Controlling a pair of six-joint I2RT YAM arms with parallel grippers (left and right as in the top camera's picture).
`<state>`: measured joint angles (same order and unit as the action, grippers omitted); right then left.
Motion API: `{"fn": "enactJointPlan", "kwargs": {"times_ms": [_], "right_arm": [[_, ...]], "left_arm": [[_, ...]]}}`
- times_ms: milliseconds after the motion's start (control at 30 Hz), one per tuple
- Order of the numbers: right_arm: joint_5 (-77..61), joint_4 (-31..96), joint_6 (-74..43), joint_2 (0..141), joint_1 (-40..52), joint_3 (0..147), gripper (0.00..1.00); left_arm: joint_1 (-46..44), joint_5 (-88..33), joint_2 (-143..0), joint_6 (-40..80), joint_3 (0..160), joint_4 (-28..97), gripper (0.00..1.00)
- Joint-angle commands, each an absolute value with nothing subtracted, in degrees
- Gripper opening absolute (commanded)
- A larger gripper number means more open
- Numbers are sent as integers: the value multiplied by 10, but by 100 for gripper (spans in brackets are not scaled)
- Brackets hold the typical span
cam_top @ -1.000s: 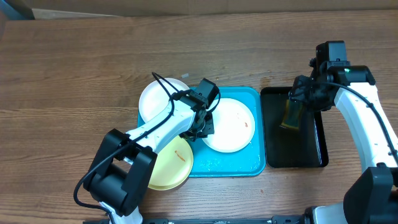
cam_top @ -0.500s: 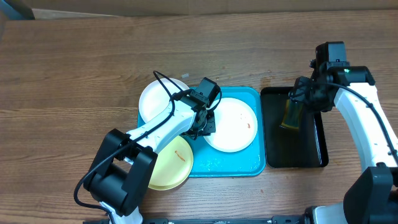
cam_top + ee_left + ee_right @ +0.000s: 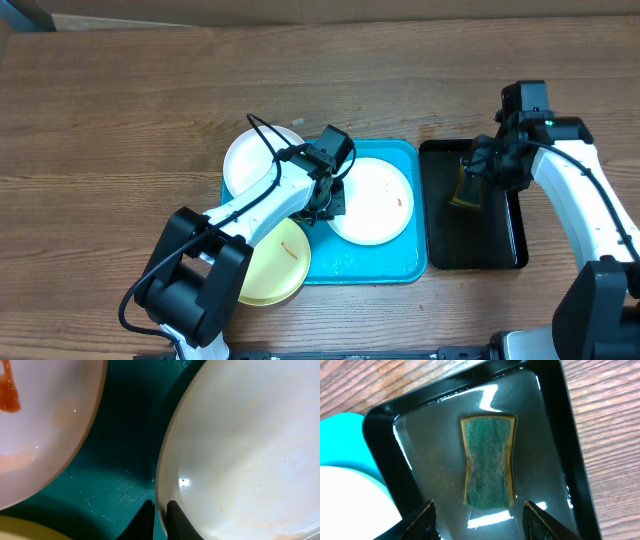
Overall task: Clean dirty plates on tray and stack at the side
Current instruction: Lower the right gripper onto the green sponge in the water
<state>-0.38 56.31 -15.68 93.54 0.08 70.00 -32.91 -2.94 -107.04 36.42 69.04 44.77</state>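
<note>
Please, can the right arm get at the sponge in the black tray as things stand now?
Probably yes. The right claw hangs open just above the sponge, a finger off each long side. Nothing covers the sponge in the black tray.

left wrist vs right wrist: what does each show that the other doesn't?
Left wrist only: left gripper pinching a white plate by its rim, a second plate with an orange smear, a sliver of yellow plate. Right wrist only: right gripper open above a green sponge in the wet black tray, wood table. Both: the cyan tray and, likely, that same white plate.
</note>
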Motion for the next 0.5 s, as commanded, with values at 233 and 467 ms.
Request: {"fn": "enactJointPlan", "kwargs": {"times_ms": [233, 467], "right_arm": [[4, 460, -165, 939, -1, 601, 64], [4, 379, -165, 939, -1, 528, 64]], "left_arm": [[-326, -23, -1079, 351, 705, 449, 6], [-326, -23, -1079, 351, 705, 449, 4]]}}
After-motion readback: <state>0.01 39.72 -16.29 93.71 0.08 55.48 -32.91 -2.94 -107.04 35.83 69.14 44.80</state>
